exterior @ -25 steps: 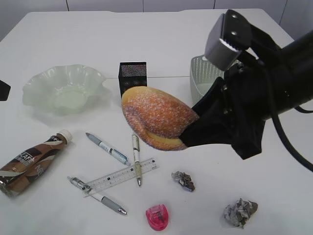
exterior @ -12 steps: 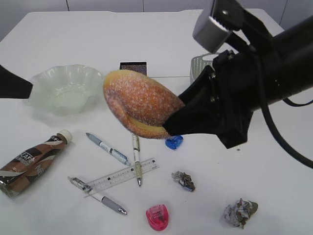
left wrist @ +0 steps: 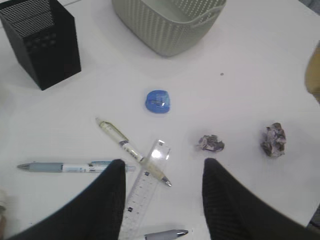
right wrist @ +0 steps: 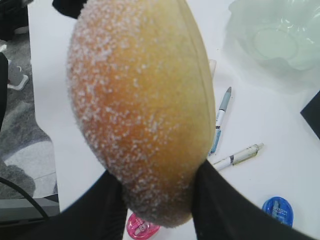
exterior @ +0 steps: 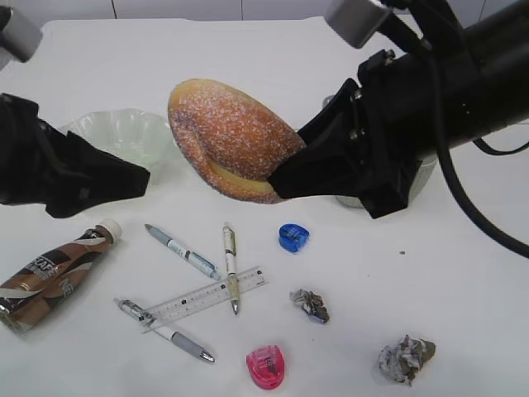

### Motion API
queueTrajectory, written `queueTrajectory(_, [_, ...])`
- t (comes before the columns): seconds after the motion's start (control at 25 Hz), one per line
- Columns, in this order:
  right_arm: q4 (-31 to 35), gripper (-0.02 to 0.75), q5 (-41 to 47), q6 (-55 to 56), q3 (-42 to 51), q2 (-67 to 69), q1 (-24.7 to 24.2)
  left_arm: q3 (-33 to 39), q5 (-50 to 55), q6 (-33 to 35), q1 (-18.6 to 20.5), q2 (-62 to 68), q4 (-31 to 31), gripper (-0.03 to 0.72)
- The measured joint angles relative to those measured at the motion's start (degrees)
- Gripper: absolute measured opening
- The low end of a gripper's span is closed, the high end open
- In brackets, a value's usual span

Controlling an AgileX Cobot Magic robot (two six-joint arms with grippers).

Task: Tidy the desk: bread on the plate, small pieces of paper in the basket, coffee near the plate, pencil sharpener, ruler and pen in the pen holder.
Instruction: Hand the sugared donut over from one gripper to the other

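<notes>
Left gripper (left wrist: pixel 162 187) is spread wide, holding nothing, hovering over the pens. The plate (exterior: pixel 116 136) sits behind it, and the right gripper (exterior: pixel 277 178) pinches the bread (exterior: pixel 227 136) midair just beside it. I'd lower it over the plate's middle before letting go.

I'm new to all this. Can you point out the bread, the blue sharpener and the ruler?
bread (exterior: pixel 227 136), exterior view, sugary top.
blue sharpener (left wrist: pixel 159 101), left wrist view, its middle.
ruler (exterior: pixel 207 297), exterior view, mid-length of the clear strip.
</notes>
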Motion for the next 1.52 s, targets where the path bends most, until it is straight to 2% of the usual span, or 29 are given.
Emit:
queueTrajectory(0.12, [0.09,0.272,-0.27,0.00,0.00,0.00,0.00,2.76,-1.07,8.76,-0.35,0.00,-10.56,0.370])
queueTrajectory(0.32, [0.09,0.272,-0.99,0.13,0.00,0.00,0.00,3.52,0.26,16.94,-0.35,0.00,-19.05,0.370])
queueTrajectory(0.6, [0.09,0.273,-3.20,1.14,0.00,0.00,0.00,3.52,7.53,21.85,-0.35,-0.86,-19.74,0.370])
queueTrajectory(0.8, [0.09,0.273,-3.45,2.05,0.00,0.00,0.00,3.55,7.83,36.85,-0.35,-3.44,-19.07,0.370])
queueTrajectory(0.92, [0.09,0.273,-3.45,2.37,0.00,0.00,0.00,3.55,7.71,41.93,-0.35,-3.56,-20.40,0.370])
queueTrajectory(1.04, [0.09,0.273,-3.45,2.51,0.00,0.00,0.00,3.55,7.63,43.40,-0.35,-3.56,-25.88,0.370])
queueTrajectory(1.2, [0.09,0.273,-3.59,2.63,0.00,0.00,0.00,3.55,10.45,43.67,-0.35,-3.56,-41.33,0.371])
queueTrajectory(1.28, [0.09,0.273,-3.98,2.63,0.00,0.00,0.00,3.55,12.83,43.76,-0.35,-3.31,-46.15,0.377])
queueTrajectory(1.4, [0.09,0.273,-4.51,2.63,0.00,0.00,0.00,3.55,16.03,43.62,-0.35,-2.17,-48.56,0.423])
queueTrajectory(1.52, [0.09,0.273,-4.54,2.63,0.00,0.00,0.00,3.55,16.70,41.88,-0.35,-0.84,-49.62,0.515])
